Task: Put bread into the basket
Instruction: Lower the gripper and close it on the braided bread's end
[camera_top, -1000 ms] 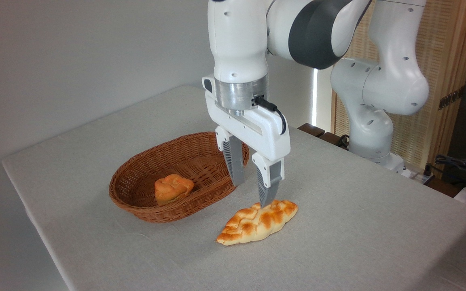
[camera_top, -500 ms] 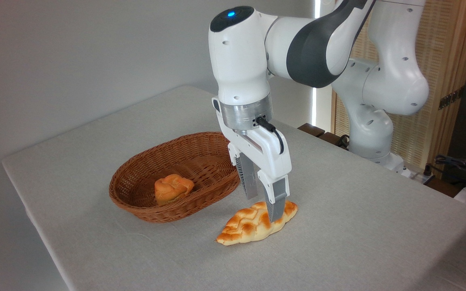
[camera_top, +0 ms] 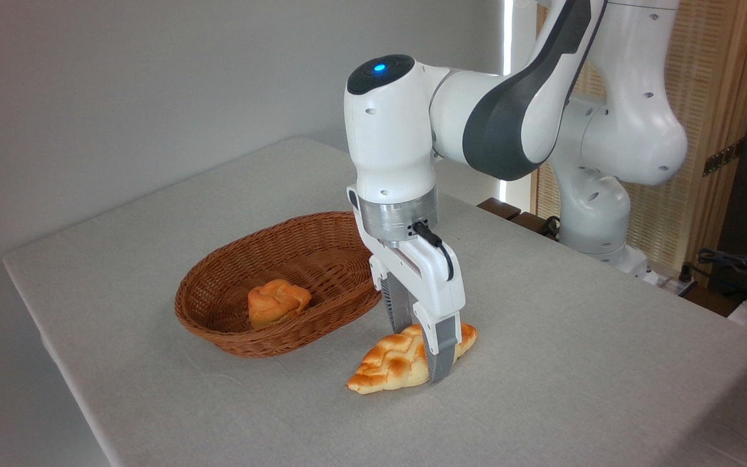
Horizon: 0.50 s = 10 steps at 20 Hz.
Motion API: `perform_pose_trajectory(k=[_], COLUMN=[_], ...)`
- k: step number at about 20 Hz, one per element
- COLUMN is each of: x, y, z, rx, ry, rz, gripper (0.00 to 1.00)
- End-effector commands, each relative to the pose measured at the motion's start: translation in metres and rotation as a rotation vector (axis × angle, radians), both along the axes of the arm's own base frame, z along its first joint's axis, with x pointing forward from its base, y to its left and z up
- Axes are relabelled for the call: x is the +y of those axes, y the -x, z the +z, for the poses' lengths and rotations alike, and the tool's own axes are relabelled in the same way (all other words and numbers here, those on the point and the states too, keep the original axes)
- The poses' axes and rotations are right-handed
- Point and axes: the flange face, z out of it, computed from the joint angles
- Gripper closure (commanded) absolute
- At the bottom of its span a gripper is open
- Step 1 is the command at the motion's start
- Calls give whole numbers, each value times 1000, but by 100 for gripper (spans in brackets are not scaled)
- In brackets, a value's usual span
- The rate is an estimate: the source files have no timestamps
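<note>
A: Nearest item?
B: Bread (camera_top: 391, 364) lies flat on the grey table (camera_top: 574, 363), just right of the basket (camera_top: 231, 295), not in it. Long axis runs diagonally: one pointed end near-left, the other far-right.
A: Pincer?
B: Gripper (camera_top: 421, 350) is down over the loaf's far-right half, fingers spread and straddling it across the long axis, near finger (camera_top: 441, 353) in front, other behind. Whether the pads press the crust, cannot tell.
A: Farther back?
B: Basket holds a small orange bun (camera_top: 276, 302). Arm base (camera_top: 597, 214) stands at the far right.
</note>
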Motion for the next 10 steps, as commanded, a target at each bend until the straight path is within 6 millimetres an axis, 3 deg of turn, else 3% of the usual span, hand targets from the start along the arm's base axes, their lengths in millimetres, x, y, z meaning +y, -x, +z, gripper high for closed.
perform_pose_trajectory(k=[1, 10], x=[2, 5], y=[1, 1], z=[3, 5], rx=[-19, -17], ry=[-8, -7], rz=[-22, -43], gripper=[66, 66])
